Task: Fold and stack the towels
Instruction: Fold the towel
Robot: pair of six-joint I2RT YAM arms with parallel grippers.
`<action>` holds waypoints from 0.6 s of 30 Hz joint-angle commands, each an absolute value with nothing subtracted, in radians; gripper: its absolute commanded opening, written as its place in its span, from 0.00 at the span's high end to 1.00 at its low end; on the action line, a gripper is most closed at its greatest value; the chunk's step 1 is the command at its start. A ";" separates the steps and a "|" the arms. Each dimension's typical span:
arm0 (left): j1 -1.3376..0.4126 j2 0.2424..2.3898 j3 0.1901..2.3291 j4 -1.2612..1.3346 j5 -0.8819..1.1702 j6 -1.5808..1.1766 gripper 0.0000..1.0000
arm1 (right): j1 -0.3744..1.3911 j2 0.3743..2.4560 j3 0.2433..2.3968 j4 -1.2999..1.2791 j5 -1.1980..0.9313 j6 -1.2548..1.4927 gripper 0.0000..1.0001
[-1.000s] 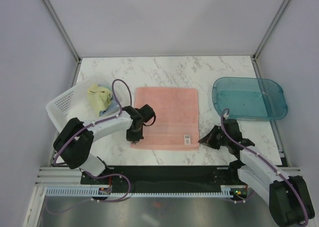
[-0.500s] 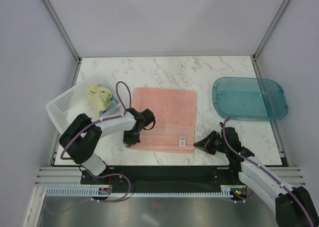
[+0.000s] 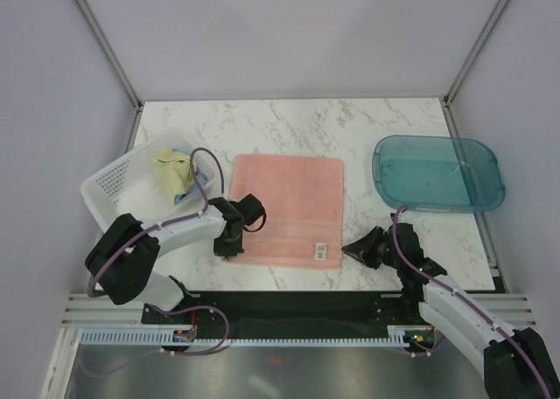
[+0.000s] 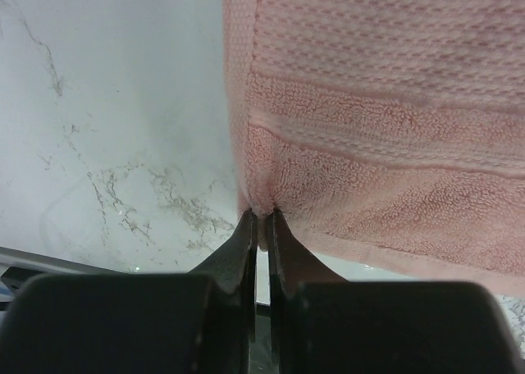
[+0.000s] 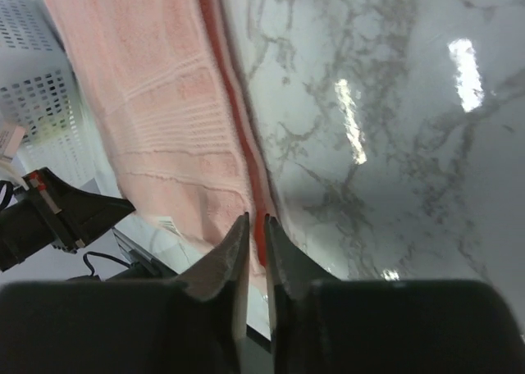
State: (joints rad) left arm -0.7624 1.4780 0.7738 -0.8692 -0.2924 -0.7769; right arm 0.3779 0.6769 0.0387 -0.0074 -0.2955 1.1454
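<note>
While it lies folded in half, the pink towel [image 3: 284,208] is found in the middle of the tabletop [image 3: 385,119]. Its near left corner is pinched by the left end effector [image 4: 258,220], whose jaws are closed tight on it. At the near right corner, the right end effector [image 5: 255,226] is seen with its jaws a thin slit apart. The towel's edge is in that gap, but whether it is held cannot be told. A yellow and teal towel [image 3: 172,171] is piled in the white basket [image 3: 105,185] on the left. A teal tray [image 3: 437,176] is set on the right.
</note>
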 commanded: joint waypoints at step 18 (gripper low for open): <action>-0.764 1.405 0.690 -0.686 -0.141 -0.857 0.98 | 0.396 0.543 0.226 -0.545 -0.193 0.874 0.76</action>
